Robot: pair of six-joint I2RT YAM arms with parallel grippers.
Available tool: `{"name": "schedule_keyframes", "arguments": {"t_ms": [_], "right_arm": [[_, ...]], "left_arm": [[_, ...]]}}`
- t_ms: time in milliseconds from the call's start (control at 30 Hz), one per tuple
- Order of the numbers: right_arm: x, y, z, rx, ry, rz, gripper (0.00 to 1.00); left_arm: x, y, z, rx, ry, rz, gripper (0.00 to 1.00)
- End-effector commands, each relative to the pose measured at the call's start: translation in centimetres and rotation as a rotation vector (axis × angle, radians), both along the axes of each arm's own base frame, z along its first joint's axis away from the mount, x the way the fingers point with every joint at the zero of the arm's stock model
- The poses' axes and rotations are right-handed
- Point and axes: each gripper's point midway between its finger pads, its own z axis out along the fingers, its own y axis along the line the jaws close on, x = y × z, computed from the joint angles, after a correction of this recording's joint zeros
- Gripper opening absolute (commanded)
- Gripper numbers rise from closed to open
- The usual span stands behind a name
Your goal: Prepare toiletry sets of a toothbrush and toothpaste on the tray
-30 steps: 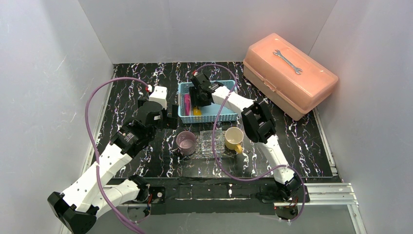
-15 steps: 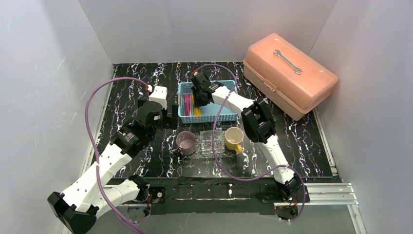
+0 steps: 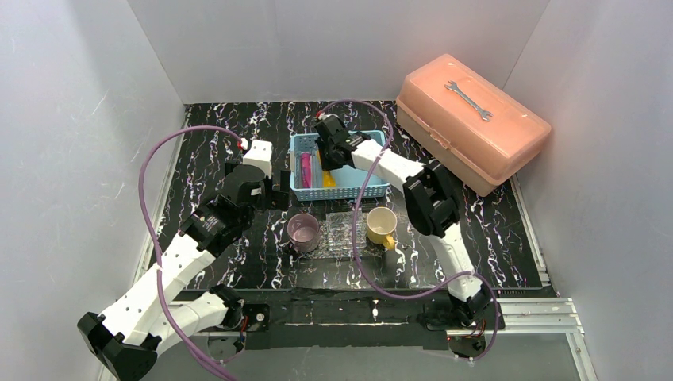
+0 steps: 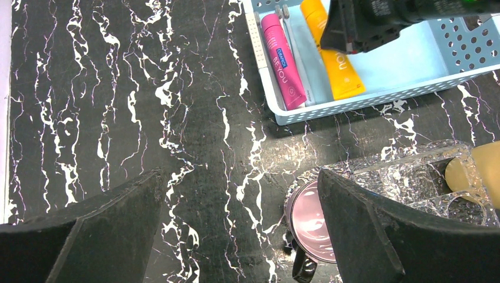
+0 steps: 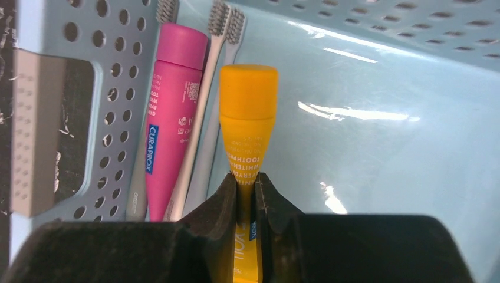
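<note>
Yellow toothpaste tube (image 5: pixel 247 112) lies inside a light-blue mesh basket (image 3: pixel 343 192) at the far middle of the black marbled bench (image 3: pixel 214 143). The right tool (image 5: pixel 247 183) is nearly closed, its 2 fingers pinching the tube's body around its middle, 1 finger on each side. The tube's long axis runs near to far, with its rounded cap pointing toward the far wall and its flat end toward the robot. Whether it is raised off the basket floor cannot be told.

A pink-magenta tube (image 5: pixel 174 118) lies parallel to it on the left, cap also toward the far wall. Between the 2 tubes lie 2 pale toothbrushes (image 5: pixel 203 112), bristle heads at the far end. Another toothbrush lies left of the pink tube against the basket wall.

The left tool (image 4: pixel 239 177) hangs wide open over bare bench to the left of the basket, holding nothing and touching nothing.

The clear glittery tray (image 4: pixel 407 171) sits on the bench just in front of the basket, with a purple cup (image 3: pixel 303 232) at its left end and a yellow cup (image 3: pixel 382 225) at its right end.

A peach toolbox (image 3: pixel 492 147) with a wrench (image 3: pixel 468 99) on its lid stands at the far right.
</note>
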Motion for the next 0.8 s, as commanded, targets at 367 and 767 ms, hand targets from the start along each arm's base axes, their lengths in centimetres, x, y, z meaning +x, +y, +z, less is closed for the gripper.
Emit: {"name": "schedule_keyframes", "arguments": {"t_ms": [367,767], "right_arm": [[0.2,-2.3,15.8,0.045,-0.368,0.13,0.15],[-7.8,-4.7,18.7,0.083,-0.358,0.335,0.16]], "left_arm": [[0.1,-0.2,-0.5,-0.007,0.012,0.002,0.98],[-0.5,-3.3,-0.8,-0.11,0.056,-0.125,0.98]]}}
